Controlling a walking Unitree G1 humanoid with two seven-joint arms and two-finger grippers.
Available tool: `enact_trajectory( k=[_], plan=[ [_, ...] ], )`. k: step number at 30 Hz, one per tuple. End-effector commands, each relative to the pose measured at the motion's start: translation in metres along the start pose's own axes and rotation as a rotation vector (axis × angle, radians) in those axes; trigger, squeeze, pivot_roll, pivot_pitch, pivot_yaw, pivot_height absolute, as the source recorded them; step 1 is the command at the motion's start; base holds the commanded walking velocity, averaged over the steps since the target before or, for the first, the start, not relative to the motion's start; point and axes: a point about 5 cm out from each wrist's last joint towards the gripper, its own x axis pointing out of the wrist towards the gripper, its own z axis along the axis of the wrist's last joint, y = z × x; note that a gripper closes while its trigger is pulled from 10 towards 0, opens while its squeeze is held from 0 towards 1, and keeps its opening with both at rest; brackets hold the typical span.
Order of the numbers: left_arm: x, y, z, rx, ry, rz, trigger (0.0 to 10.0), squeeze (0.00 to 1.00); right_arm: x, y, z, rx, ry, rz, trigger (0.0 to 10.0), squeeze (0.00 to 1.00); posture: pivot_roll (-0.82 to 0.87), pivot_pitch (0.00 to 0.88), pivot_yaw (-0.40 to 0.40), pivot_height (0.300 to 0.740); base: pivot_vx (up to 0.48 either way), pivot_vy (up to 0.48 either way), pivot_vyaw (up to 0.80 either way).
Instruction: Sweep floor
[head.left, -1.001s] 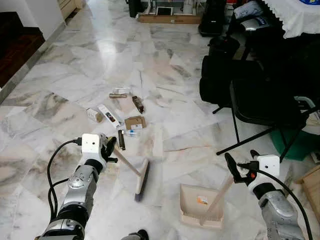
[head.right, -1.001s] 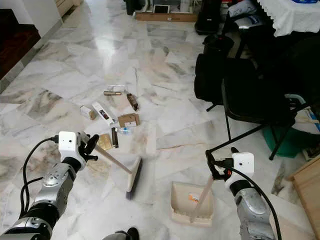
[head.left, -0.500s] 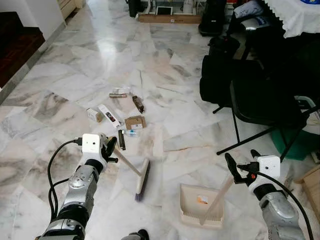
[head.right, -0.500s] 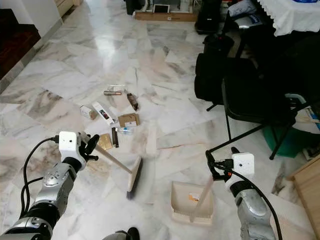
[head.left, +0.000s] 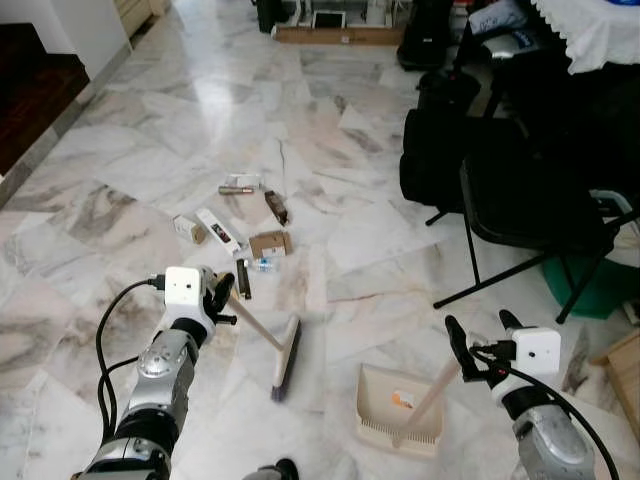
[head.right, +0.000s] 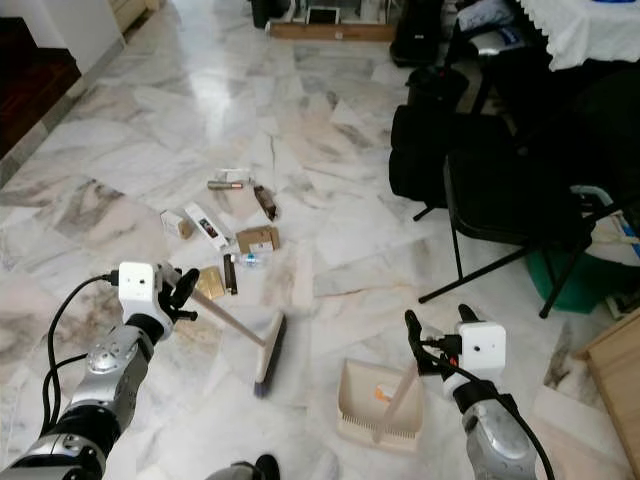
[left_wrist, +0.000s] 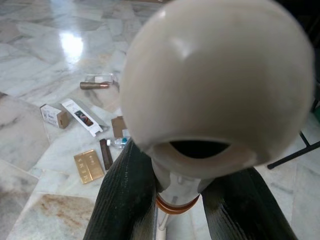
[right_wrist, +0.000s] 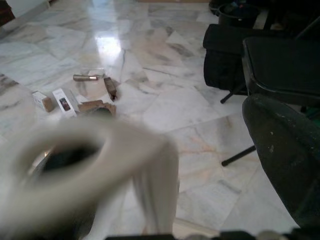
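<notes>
Several small items of litter lie scattered on the marble floor (head.left: 120, 150) at about 11 o'clock from the robot, well apart from the pan: a small box (head.left: 187, 230), a long white carton (head.left: 221, 231), a cardboard piece (head.left: 270, 244), a gold pack (head.right: 209, 283), a dark stick (head.left: 243, 279), two tubes farther out; left gripper (head.left: 222, 298) at 10 o'clock, fingers clamped on the broom (head.left: 284, 358) handle near its knob, brush head down on the floor just short of the litter; dustpan (head.left: 398, 409) at 1 o'clock on the floor, its upright handle pinched in the right gripper (head.left: 478, 345); black folding chair (head.left: 520, 215) and bags at 2 o'clock. Risks, as judged: brush sits between litter and pan's side, so a stroke could scatter boxes past the pan mouth; light cartons may skid on polished marble; the high grip on the broom gives little leverage, so the head may twist; pan may lift or tilt if the handle is pulled; the right arm could clip the chair leg.
</notes>
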Motion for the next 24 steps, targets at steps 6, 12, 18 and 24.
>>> enact_trajectory(
  k=[6,12,18,24],
  plan=[
    [0.001,-0.001,0.002,0.016,-0.008,-0.009,10.0,0.0,0.002,-0.007,0.004,-0.028,0.022,-0.003,10.0,0.0,0.05,0.114,0.047,0.74,0.0,0.0,0.0],
    [0.001,-0.001,0.002,0.016,-0.004,-0.006,10.0,0.0,0.007,-0.012,0.01,-0.048,0.02,0.009,10.0,0.0,0.05,0.116,0.046,0.74,0.0,0.0,0.0],
    [0.001,-0.001,0.001,0.014,-0.002,-0.007,10.0,0.0,0.008,-0.012,0.01,-0.062,0.036,0.066,10.0,0.0,0.05,0.115,0.047,0.74,0.0,0.0,0.0],
    [0.002,0.0,0.002,0.014,-0.001,-0.008,10.0,0.0,0.008,-0.014,0.014,-0.067,0.036,0.124,10.0,0.0,0.05,0.116,0.049,0.74,0.0,0.0,0.0]
  ],
)
